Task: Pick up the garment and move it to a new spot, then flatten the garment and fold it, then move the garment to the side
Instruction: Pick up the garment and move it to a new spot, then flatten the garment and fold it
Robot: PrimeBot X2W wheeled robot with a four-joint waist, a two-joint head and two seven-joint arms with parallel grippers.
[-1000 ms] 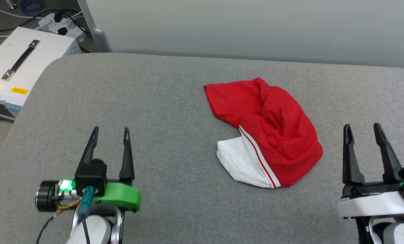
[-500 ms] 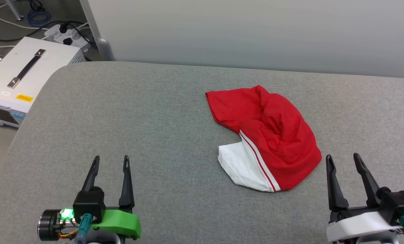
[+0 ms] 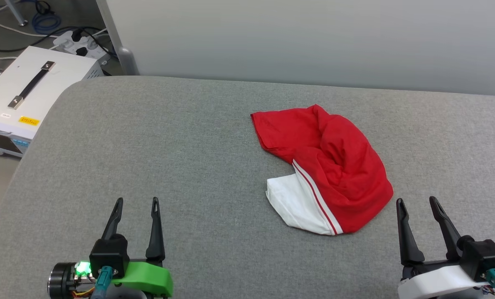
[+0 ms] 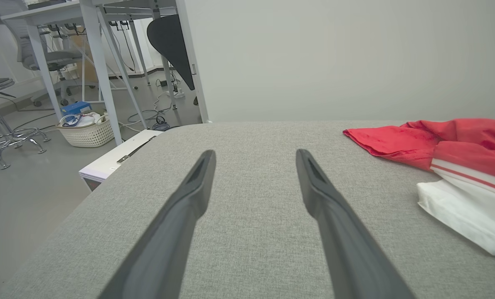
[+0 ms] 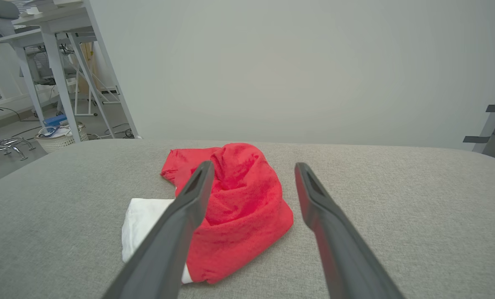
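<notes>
In the head view, the garment (image 3: 338, 162) is lying crumpled right of centre on the grey surface (image 3: 181, 145), its red body bunched over a white sleeve (image 3: 291, 203) that is poking out on the near side. The left gripper (image 3: 137, 200) is being held well apart from it at the lower left, fingers spread and empty. The right gripper (image 3: 416, 200) is being held near the garment's near right edge, likewise spread and empty, touching nothing. The pick-up is judged not yet begun. In the left wrist view, the parted fingers are being shown above bare surface with the garment (image 4: 459, 141) off to the right, so a long sideways reach would be needed from this arm. In the right wrist view, the garment (image 5: 247, 195) is lying just ahead of the parted fingers, partly hidden behind one of them, so this arm is judged the better placed. A raised red fold should be aimed at rather than the flat sleeve. The fingers are best lowered wide and closed on the fold, and the lift taken slowly so that the cloth is not dragged.
</notes>
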